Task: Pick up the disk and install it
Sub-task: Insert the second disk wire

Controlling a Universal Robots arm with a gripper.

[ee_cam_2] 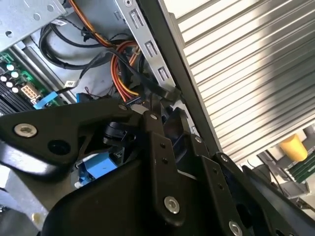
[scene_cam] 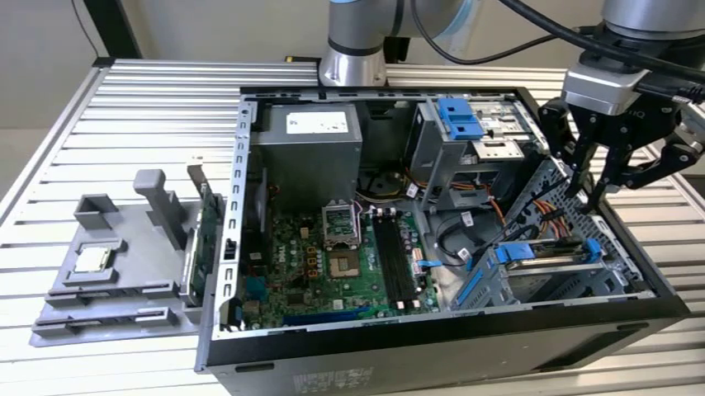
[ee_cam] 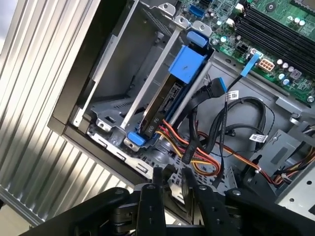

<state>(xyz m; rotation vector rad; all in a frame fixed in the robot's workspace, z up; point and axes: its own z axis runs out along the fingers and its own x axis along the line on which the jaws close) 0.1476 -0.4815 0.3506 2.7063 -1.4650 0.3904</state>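
Inspection of the scene as found. One open computer case [scene_cam: 441, 342] lies on the slatted worktop [scene_cam: 132, 107]. It contains one green motherboard [scene_cam: 330, 256] at centre, one grey power-supply box [scene_cam: 309, 144] at 11 o'clock and two drive bays along the exterior view's right. The upper bay, at 1 o'clock, carries one blue bracket [scene_cam: 460, 120]. The lower drive cage [scene_cam: 551, 285], at 4 o'clock, holds the disk [scene_cam: 546, 250], one in number. The disk is seated inside the cage with its blue rail along its edge, and in the first wrist view the disk [ee_cam: 165, 105] has a bundle of orange, red and black cables [ee_cam: 197, 157] running beside its end. One grey fixture tray [scene_cam: 121, 305] sits on the worktop at 8 o'clock outside the case and holds one small square processor chip [scene_cam: 92, 259]. The gripper [scene_cam: 595, 194] hangs above the case's edge at 2 o'clock, apart from the disk. In the first wrist view its fingertips [ee_cam: 157, 184] stand slightly parted and grip nothing.
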